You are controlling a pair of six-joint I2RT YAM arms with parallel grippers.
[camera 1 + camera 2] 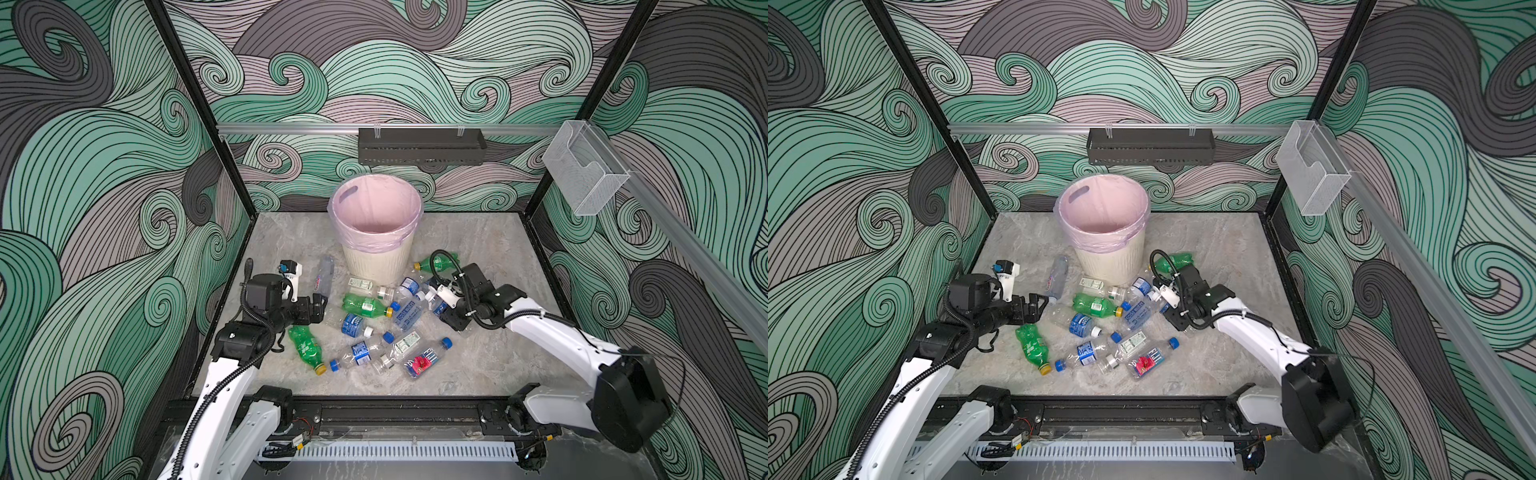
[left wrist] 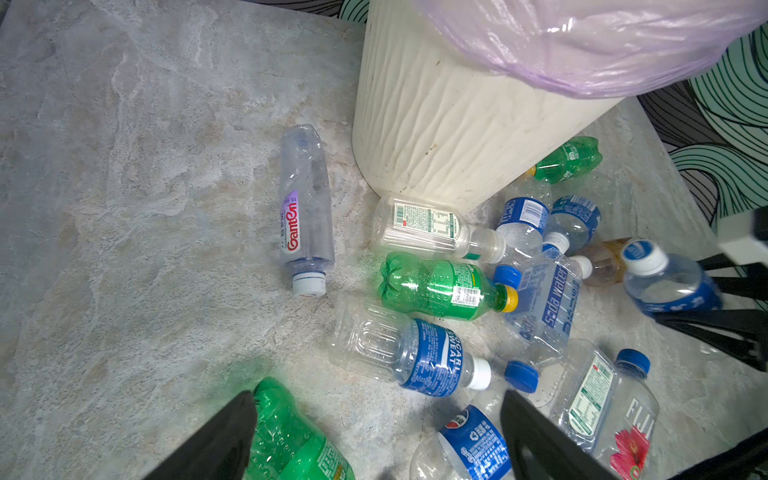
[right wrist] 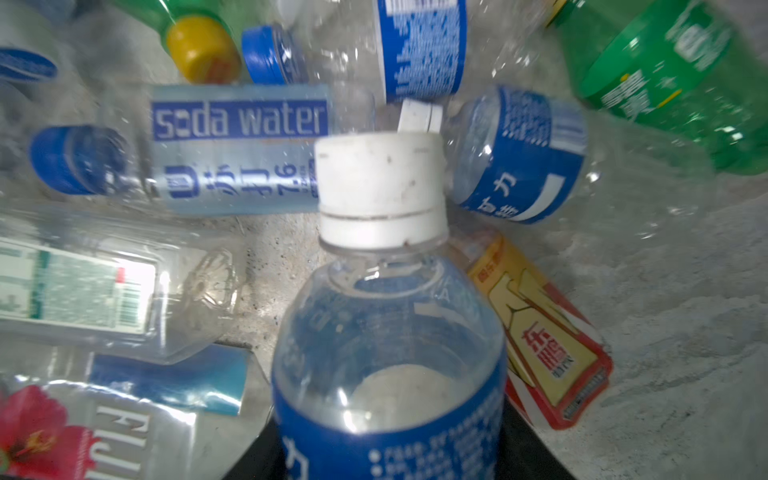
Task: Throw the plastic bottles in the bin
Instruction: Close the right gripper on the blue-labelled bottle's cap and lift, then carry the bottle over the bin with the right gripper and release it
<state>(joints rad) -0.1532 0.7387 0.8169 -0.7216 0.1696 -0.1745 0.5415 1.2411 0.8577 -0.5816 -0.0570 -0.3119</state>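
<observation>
The right gripper [image 3: 390,457] clamps a clear, blue-labelled plastic bottle with a white cap [image 3: 386,332], the pick in hand. Just beside it lies an orange-labelled bottle [image 3: 540,332] (hidden in both top views). Next, by appearances, comes a high lift over the rim of the cream-white ribbed bin [image 1: 378,266] nearby. The left gripper [image 2: 376,401] gapes wide, empty.
</observation>
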